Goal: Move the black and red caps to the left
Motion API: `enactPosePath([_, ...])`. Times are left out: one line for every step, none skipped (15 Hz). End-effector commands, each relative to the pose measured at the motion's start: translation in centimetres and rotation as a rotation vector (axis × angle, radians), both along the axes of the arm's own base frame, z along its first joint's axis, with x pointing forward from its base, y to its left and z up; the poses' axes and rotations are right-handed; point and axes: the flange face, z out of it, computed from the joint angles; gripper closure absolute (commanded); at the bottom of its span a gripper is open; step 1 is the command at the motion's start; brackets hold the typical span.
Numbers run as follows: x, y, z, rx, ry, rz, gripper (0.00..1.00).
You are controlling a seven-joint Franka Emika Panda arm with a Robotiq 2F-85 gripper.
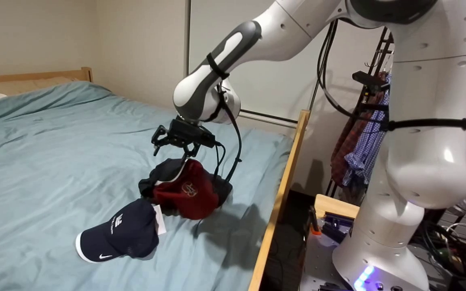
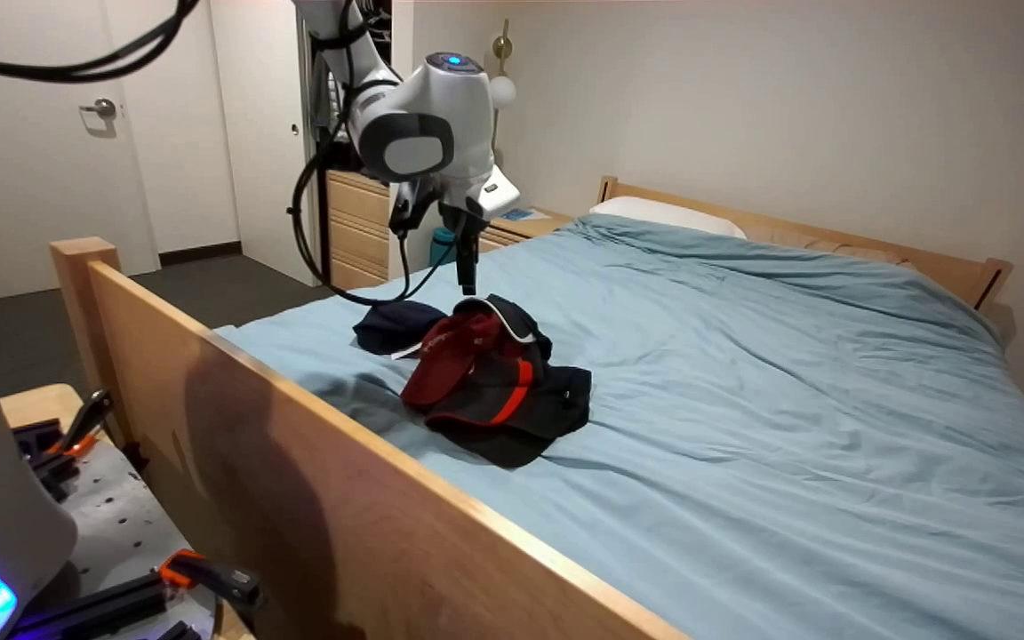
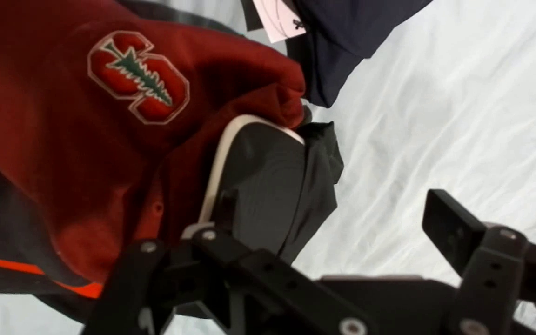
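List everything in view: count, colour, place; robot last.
Bed: one, blue cover, both exterior views
Red cap: one seen, dark red, on the bed
White-edged cap: one, black, against the red cap
Striped cap: one, black and orange, against the red cap
Navy cap: one, navy, near the red cap
Tag: one, white, by the navy cap
Pillow: at least one, white, on the bed
Door: one, white, beyond the bed
Dresser: one, light wood, beyond the bed
Lamp: one, white, beyond the bed
Clothes: several, blue and reddish, past the bed
Stand: one, grey, beside the bed
Clamps: two seen, black and orange, on the stand
Arm: one, white, over the bed
Gripper: one, black, open over the caps
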Motion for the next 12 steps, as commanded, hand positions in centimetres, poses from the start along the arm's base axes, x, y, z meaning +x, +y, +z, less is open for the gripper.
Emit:
enactPosePath([0.4, 0.0, -0.2, 0.04, 0.001, -0.014, 0.0])
enactPosePath([0.2, -0.1, -0.3, 0.045, 0.008, -0.024, 0.0])
enactPosePath([0.0, -0.2, -0.4, 0.046, 0.011, -0.035, 0.0])
enactPosePath([-0.4, -0.3, -0.3, 0.035, 0.016, -0.05, 0.0])
enactPosePath([-0.6, -0.4, -0.1, 0.025, 0.018, -0.055, 0.0])
enactPosePath([-0.9, -0.5, 0.4, 0.01, 0.014, -0.047, 0.0])
enactPosePath([-1.2, -0.5, 0.6, -0.009, 0.013, -0.043, 0.0])
enactPosePath([-1.6, -0.6, 1.1, -0.034, 0.028, -0.044, 0.0])
enactPosePath([-1.7, -0.6, 1.4, -0.045, 0.043, -0.037, 0.0])
enactPosePath([-1.7, -0.3, 1.7, -0.052, 0.052, -0.022, 0.0])
enactPosePath([-1.8, -0.2, 1.9, -0.062, 0.064, -0.016, 0.0])
enactPosePath([-1.8, 0.0, 2.0, -0.057, 0.077, -0.007, 0.0])
